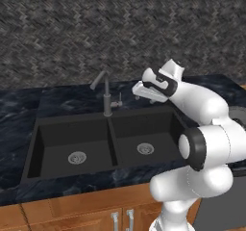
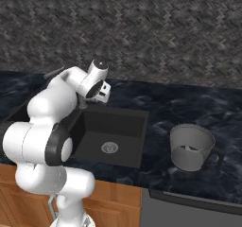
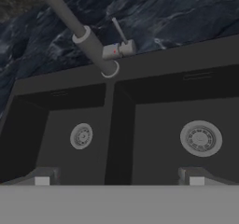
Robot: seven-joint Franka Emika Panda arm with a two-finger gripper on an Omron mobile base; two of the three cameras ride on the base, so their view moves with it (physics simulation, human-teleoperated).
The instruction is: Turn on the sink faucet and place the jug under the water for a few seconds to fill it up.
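On dark counter, one sink (image 1: 33, 143), two drains, one sink faucet (image 1: 106, 97), one jug (image 2: 191, 147).

Base views flank the sink (image 1: 72, 143); hand view looks down closer.

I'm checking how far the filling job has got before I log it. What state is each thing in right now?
sink faucet: off, no stream from the spout, lever untouched.
jug: upright on the counter right of the sink, not held, no water seen inside.
sink: both basins dry, drains uncovered.
gripper: open, holding nothing, hovering near the faucet lever.
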